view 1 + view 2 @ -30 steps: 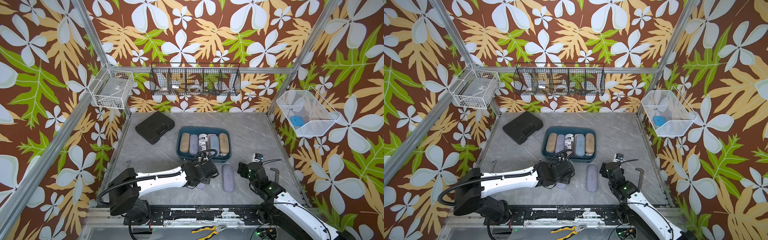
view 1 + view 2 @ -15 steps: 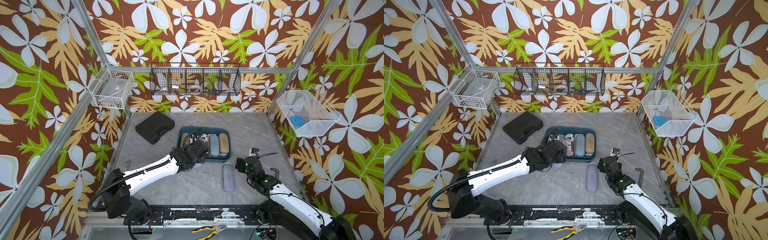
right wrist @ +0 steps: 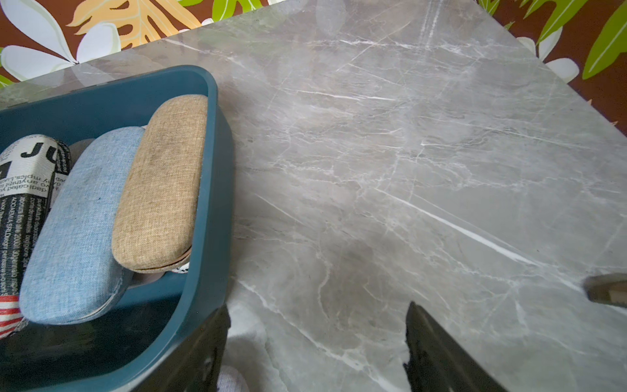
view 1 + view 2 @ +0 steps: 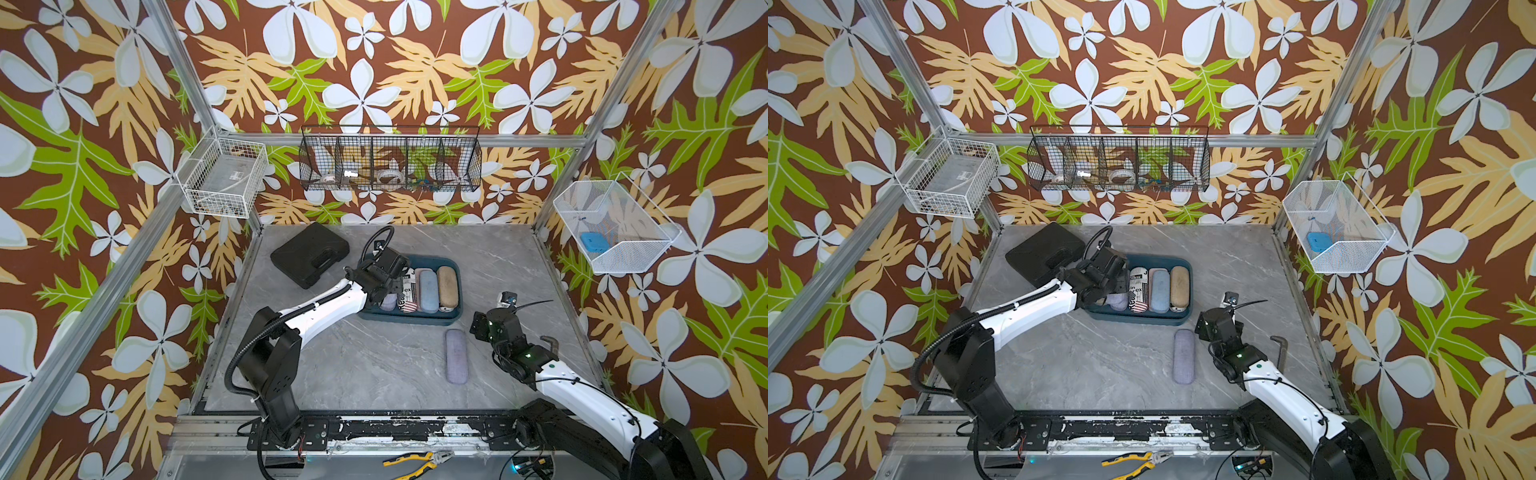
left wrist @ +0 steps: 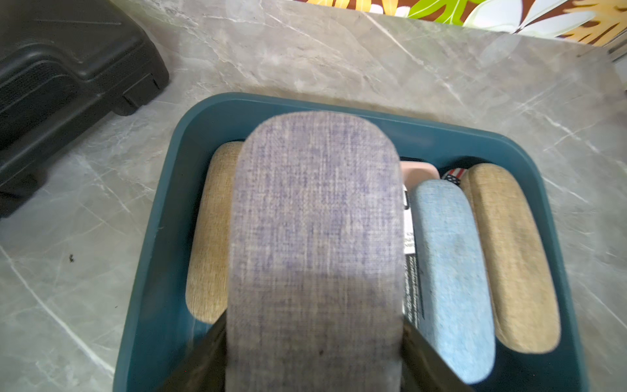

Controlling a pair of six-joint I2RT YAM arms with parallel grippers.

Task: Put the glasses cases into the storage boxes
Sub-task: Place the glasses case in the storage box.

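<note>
While the left end effector [image 5: 314, 356] holds a lavender case [image 5: 314, 220] lengthwise over the teal tub [image 5: 163, 237], probably so it fits inside, the right end effector [image 3: 315, 346] stands wide and empty beside it.

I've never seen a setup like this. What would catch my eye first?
Probably the loud flower-and-leaf wallpaper on the walls around the grey table. Then the teal tub mid-table, lined with glasses cases, where the left hand holds a lavender case over it. A second lavender case lies alone in front of the tub, beside the open right hand.
</note>
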